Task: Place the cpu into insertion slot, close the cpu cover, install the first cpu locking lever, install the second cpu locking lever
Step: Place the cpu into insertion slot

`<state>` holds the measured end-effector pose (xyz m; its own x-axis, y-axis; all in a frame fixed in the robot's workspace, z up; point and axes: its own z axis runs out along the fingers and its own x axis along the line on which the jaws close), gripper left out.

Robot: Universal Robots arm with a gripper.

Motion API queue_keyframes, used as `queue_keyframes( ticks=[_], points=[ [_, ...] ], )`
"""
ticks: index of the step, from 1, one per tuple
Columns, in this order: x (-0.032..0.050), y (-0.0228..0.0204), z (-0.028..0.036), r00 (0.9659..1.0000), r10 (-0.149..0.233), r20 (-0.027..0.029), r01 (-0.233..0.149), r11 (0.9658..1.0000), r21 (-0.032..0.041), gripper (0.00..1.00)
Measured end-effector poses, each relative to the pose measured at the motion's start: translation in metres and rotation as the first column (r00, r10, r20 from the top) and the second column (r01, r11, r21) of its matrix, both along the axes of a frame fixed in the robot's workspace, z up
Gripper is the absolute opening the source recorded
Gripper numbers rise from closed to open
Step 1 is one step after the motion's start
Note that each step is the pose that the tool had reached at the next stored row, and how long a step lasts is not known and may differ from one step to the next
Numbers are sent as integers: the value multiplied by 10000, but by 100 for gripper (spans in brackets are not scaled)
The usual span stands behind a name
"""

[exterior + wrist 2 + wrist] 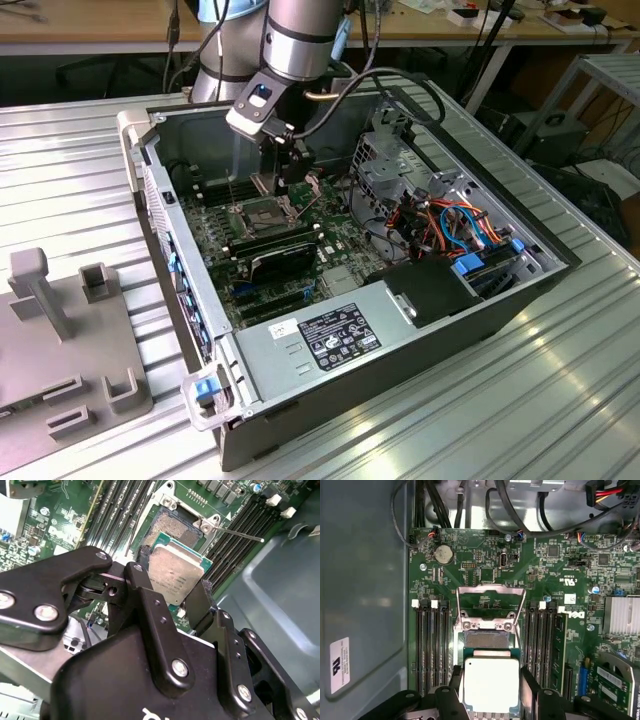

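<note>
Exterior view: I am watching the black two-fingered gripper (287,170) hanging inside the open grey metal computer case (480,300), just above the square silver-rimmed insertion slot (258,213) on the green motherboard (330,235). Second wrist view: the fingers (137,577) are clamping the small flat silver-grey cpu (175,572) by opposite edges; it is overlapping part of the slot's dark pin field. First wrist view: the thin silvery windowed cpu cover (491,588) is standing open beyond the slot, opposite the cpu.
</note>
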<state>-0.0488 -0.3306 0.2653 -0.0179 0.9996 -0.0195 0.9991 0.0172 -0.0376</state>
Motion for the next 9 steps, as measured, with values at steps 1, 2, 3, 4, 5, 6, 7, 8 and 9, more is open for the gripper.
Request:
queue_keyframes(
  ticks=[1, 2, 3, 4, 5, 6, 7, 8, 9],
  points=[
    [0, 0, -27, 10000, -5, 0, 5, 10000, 1, 54],
    [-1, 0, -43, 10000, -13, 1, 13, 10000, 2, 54],
    [0, 0, -56, 10000, -22, 1, 22, 10000, 2, 54],
    [-1, 0, -95, 10000, -82, -1, 82, 10000, 1, 54],
    [-1, 1, -110, 9999, -120, 0, 120, 9999, 0, 54],
    [-1, 2, -120, 9999, -152, 0, 152, 9999, 1, 54],
    [-1, 1, -122, 9999, -167, -1, 167, 9999, -1, 54],
    [-1, 1, -122, 9999, -168, -1, 168, 9999, -1, 54],
    [-1, 1, -122, 9999, -170, -1, 170, 9999, -1, 54]
  ],
)
